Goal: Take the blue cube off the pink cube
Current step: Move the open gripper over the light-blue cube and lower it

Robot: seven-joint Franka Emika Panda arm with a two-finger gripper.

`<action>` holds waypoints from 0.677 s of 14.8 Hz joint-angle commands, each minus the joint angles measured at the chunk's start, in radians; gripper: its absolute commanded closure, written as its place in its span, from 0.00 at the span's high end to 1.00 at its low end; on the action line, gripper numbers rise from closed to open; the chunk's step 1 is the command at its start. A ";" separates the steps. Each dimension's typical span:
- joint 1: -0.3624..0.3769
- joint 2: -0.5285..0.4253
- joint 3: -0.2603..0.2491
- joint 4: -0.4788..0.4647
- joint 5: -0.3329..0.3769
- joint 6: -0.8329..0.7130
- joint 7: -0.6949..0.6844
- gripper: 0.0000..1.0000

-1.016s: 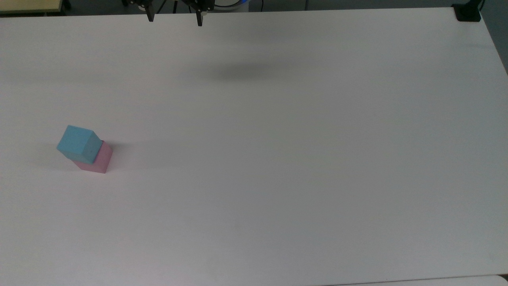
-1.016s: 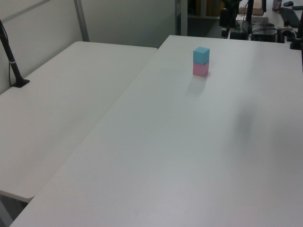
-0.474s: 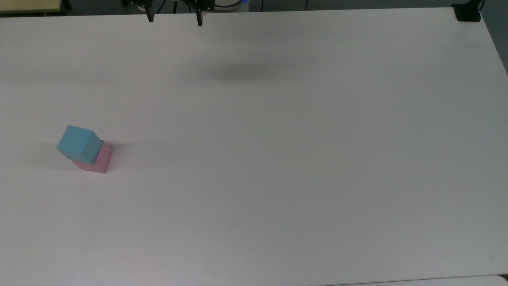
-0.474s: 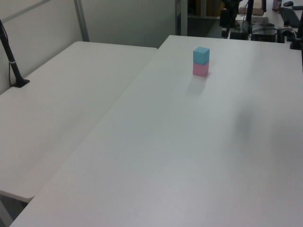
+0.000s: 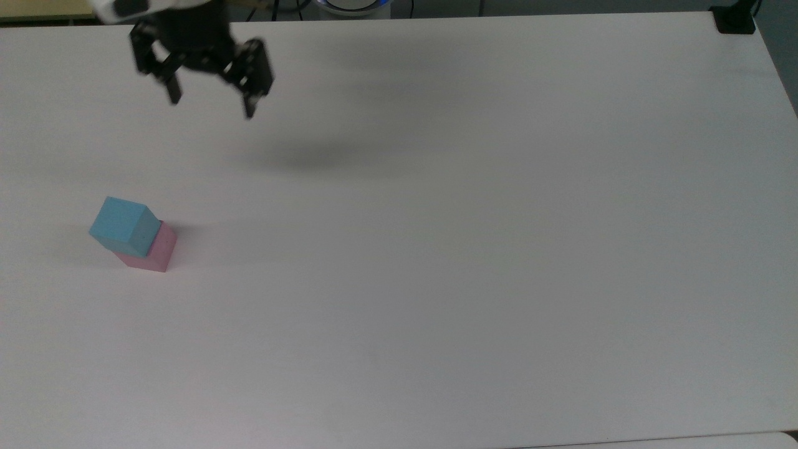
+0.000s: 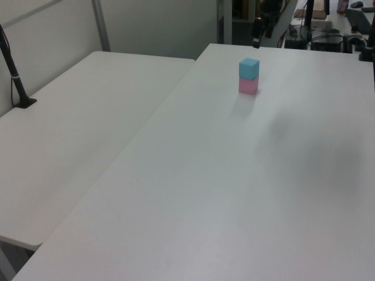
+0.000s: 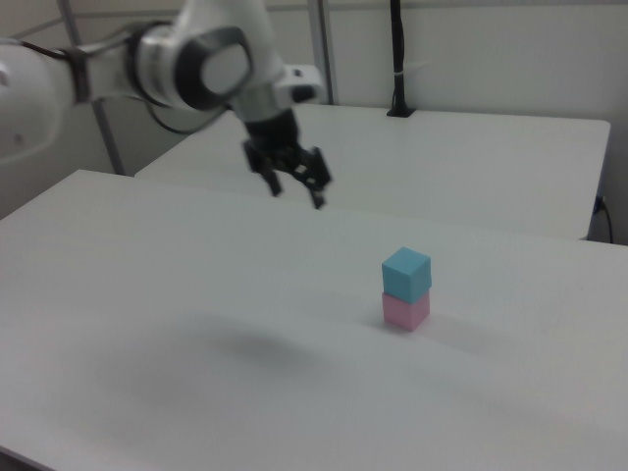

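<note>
The gripper [image 5: 211, 107] hangs in the upper left of the top view, its 2 fingers spread wide and holding nothing, well above the white table [image 5: 474, 249]. The blue cube [image 5: 123, 226] sits on the pink cube [image 5: 156, 252] at the left middle of the top view, turned slightly off square from it. The likely risk is a descent that is off center or misaligned with the blue cube's faces: a finger could clip an edge and topple both cubes, or drag the pink one along.
</note>
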 commanded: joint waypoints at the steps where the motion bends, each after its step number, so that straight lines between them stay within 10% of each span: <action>1: -0.058 0.114 -0.003 0.063 -0.008 0.120 -0.018 1.00; 10: -0.096 0.304 -0.105 0.063 -0.017 0.406 -0.063 1.00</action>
